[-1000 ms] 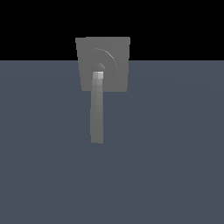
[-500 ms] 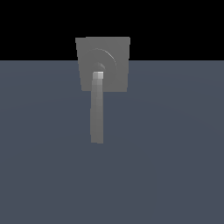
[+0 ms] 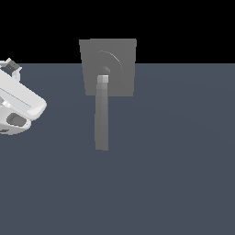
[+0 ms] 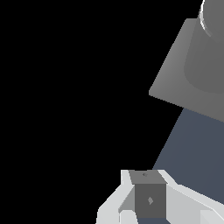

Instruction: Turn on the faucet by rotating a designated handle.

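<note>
Blue-grey floor (image 3: pixel 174 174) separates handle (image 3: pixel 102 114) from tool (image 4: pixel 144 205).

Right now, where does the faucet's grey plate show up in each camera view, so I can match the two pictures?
Exterior view: the faucet plate sits at upper centre, the handle running down from its hub.
Wrist view: the plate fills the upper right corner, seen at an angle; the handle is not in it.
Shared landmark: the raised round hub on the plate.
</note>
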### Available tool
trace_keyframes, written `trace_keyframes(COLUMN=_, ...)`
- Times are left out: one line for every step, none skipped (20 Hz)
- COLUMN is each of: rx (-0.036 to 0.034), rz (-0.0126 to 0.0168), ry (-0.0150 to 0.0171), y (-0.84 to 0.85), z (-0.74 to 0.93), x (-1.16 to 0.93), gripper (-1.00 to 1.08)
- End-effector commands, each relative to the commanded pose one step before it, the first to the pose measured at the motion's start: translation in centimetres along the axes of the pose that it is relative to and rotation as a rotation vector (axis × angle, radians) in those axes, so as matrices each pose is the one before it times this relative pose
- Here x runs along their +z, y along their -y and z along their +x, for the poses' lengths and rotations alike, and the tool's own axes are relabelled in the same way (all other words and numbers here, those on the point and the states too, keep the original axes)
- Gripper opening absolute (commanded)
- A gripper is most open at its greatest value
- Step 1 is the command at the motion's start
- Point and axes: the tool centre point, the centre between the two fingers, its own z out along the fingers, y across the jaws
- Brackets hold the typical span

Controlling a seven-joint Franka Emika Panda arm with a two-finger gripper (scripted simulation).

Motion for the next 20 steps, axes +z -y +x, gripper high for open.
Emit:
trace_keyframes(rx=-0.18036, rz=-0.04837, ry=0.06635, y=-3.913, z=-0.282, x=-1.37, gripper=-1.0)
trace_keyframes(rx=-0.07051, rz=-0.01853, ry=0.02598, y=-1.535, z=-0.288, x=-0.485, gripper=-1.0)
trace_keyframes(rx=-0.07027, rz=-0.01855, ry=0.02616, y=-1.539, z=-0.345, x=-0.477, gripper=-1.0)
trace_keyframes(rx=-0.0692, rz=-0.01835, ry=0.02607, y=-1.523, z=-0.398, x=-0.462, gripper=-1.0)
trace_keyframes(rx=-0.0661, rz=-0.01758, ry=0.02524, y=-1.458, z=-0.437, x=-0.434, gripper=-1.0)
trace_keyframes(rx=-0.06247, rz=-0.01666, ry=0.02421, y=-1.379, z=-0.467, x=-0.403, gripper=-1.0)
trace_keyframes(rx=-0.05884, rz=-0.01571, ry=0.02314, y=-1.297, z=-0.488, x=-0.373, gripper=-1.0)
trace_keyframes(rx=-0.05521, rz=-0.01474, ry=0.02205, y=-1.214, z=-0.501, x=-0.344, gripper=-1.0)
trace_keyframes(rx=-0.05158, rz=-0.01376, ry=0.02091, y=-1.13, z=-0.507, x=-0.316, gripper=-1.0)
trace_keyframes(rx=-0.04796, rz=-0.01276, ry=0.01973, y=-1.045, z=-0.505, x=-0.289, gripper=-1.0)
trace_keyframes(rx=-0.04435, rz=-0.01177, ry=0.01851, y=-0.961, z=-0.496, x=-0.263, gripper=-1.0)
trace_keyframes(rx=-0.04075, rz=-0.01078, ry=0.01724, y=-0.877, z=-0.481, x=-0.238, gripper=-1.0)
trace_keyframes(rx=-0.03715, rz=-0.00979, ry=0.01592, y=-0.794, z=-0.46, x=-0.214, gripper=-1.0)
trace_keyframes(rx=-0.03357, rz=-0.0088, ry=0.01455, y=-0.713, z=-0.433, x=-0.19, gripper=-1.0)
trace_keyframes(rx=-0.03001, rz=-0.00783, ry=0.01315, y=-0.632, z=-0.401, x=-0.168, gripper=-1.0)
trace_keyframes(rx=-0.02645, rz=-0.00687, ry=0.0117, y=-0.553, z=-0.365, x=-0.146, gripper=-1.0)
trace_keyframes(rx=-0.0229, rz=-0.00592, ry=0.01022, y=-0.476, z=-0.325, x=-0.125, gripper=-1.0)
trace_keyframes(rx=-0.01936, rz=-0.00499, ry=0.0087, y=-0.4, z=-0.281, x=-0.104, gripper=-1.0)
trace_keyframes(rx=-0.01583, rz=-0.00406, ry=0.00716, y=-0.325, z=-0.234, x=-0.084, gripper=-1.0)
trace_keyframes(rx=-0.0123, rz=-0.00315, ry=0.00559, y=-0.251, z=-0.185, x=-0.065, gripper=-1.0)
